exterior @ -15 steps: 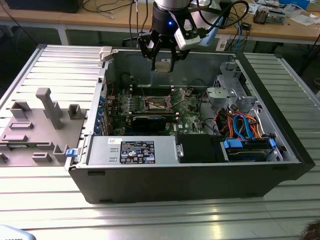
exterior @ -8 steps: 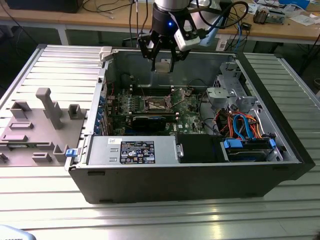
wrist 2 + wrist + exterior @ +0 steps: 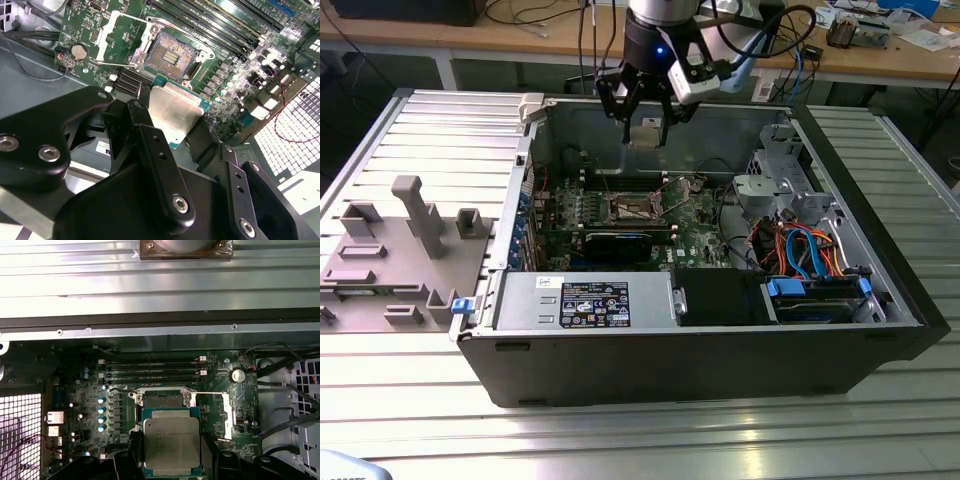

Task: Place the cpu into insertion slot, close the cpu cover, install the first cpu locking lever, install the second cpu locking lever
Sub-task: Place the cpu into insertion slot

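Note:
My gripper (image 3: 645,122) hangs above the open computer case, shut on the cpu (image 3: 645,132), a flat square chip with a silver-grey top. In both wrist views the black fingers clamp two opposite edges of the cpu (image 3: 175,112) (image 3: 171,442). Below it on the green motherboard the insertion slot (image 3: 167,55) (image 3: 162,399) (image 3: 638,208) lies bare, with a dark centre and a metal rim. The cpu cover (image 3: 102,42) (image 3: 227,415), a silvery square frame, stands swung open beside the slot. The cpu is held clear of the slot, not touching it.
The grey case wall (image 3: 720,125) rises behind the gripper. Long memory slots (image 3: 150,370) run beside the socket. A black graphics card (image 3: 620,242), a power supply (image 3: 585,300), coloured cables (image 3: 800,245) and a drive cage (image 3: 815,290) fill the case. A grey fixture tray (image 3: 390,250) lies outside.

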`<act>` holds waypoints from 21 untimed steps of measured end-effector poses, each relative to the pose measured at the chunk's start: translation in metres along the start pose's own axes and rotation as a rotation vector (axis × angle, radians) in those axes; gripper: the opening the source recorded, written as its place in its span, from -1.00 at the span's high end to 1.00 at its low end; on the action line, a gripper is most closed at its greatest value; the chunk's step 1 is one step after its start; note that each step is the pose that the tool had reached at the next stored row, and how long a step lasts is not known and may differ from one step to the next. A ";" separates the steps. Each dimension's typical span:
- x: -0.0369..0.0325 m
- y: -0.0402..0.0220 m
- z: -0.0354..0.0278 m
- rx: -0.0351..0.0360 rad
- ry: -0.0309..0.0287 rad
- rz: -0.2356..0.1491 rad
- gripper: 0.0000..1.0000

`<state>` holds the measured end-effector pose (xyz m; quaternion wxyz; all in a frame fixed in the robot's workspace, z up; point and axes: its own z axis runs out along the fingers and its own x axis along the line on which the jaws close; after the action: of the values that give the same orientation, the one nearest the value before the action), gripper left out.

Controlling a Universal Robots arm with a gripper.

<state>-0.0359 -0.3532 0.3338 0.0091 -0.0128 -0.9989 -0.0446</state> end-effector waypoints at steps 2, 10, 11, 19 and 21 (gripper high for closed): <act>0.0000 -0.0001 0.0010 0.0000 0.0000 0.000 -0.09; -0.0001 -0.0005 0.0050 0.0001 0.0000 0.000 -0.09; -0.0001 -0.0005 0.0053 0.0000 0.0000 0.000 -0.09; -0.0002 -0.0007 0.0078 0.0000 0.0000 0.000 -0.09; -0.0002 -0.0007 0.0083 0.0000 0.0000 0.000 -0.09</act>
<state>-0.0359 -0.3532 0.3255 0.0091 -0.0128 -0.9989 -0.0446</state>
